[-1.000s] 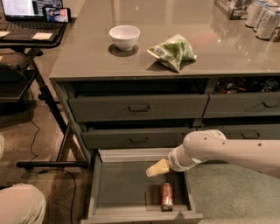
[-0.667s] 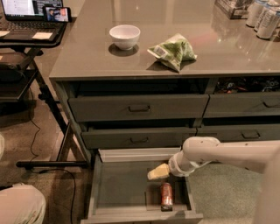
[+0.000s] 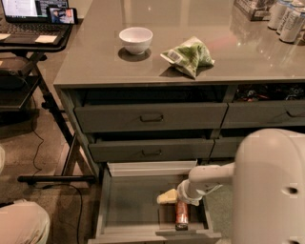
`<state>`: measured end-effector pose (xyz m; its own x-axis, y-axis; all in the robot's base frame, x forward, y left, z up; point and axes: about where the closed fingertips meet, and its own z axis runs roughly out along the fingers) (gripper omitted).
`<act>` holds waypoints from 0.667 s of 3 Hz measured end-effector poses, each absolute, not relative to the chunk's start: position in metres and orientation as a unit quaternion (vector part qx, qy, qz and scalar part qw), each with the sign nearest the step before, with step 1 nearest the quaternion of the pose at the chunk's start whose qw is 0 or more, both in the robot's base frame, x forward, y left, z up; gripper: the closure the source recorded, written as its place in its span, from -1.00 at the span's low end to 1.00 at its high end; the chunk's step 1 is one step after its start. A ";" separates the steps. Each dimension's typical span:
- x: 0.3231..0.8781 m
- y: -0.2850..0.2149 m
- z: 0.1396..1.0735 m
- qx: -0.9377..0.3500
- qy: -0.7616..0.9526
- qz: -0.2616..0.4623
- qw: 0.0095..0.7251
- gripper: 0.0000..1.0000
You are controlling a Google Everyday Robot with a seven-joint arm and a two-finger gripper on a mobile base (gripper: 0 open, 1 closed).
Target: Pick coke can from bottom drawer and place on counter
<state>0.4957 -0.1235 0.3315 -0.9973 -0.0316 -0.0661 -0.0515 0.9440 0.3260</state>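
Note:
The coke can (image 3: 181,214) lies on its side on the grey floor of the open bottom drawer (image 3: 131,209), near its front right corner. My gripper (image 3: 168,196) reaches down into the drawer from the right. Its pale tip hangs just above and to the left of the can's far end. I cannot tell whether it touches the can. The counter (image 3: 224,66) spans the top of the cabinet. My white arm link (image 3: 271,186) fills the lower right and hides that side of the cabinet.
A white bowl (image 3: 136,38) and a green snack bag (image 3: 189,55) sit on the counter, with pale cans (image 3: 286,19) at the far right. Two handled drawers (image 3: 151,117) sit above the open one. A black desk with a laptop (image 3: 28,14) stands at the left.
My gripper has dropped a little lower into the drawer, closer to the can. My arm's big white link has swung into the lower right foreground. The can has not moved.

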 end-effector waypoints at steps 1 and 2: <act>0.510 -0.127 0.285 0.008 0.989 0.141 0.041 -1.00; 0.514 -0.137 0.243 0.024 0.990 0.132 0.037 -1.00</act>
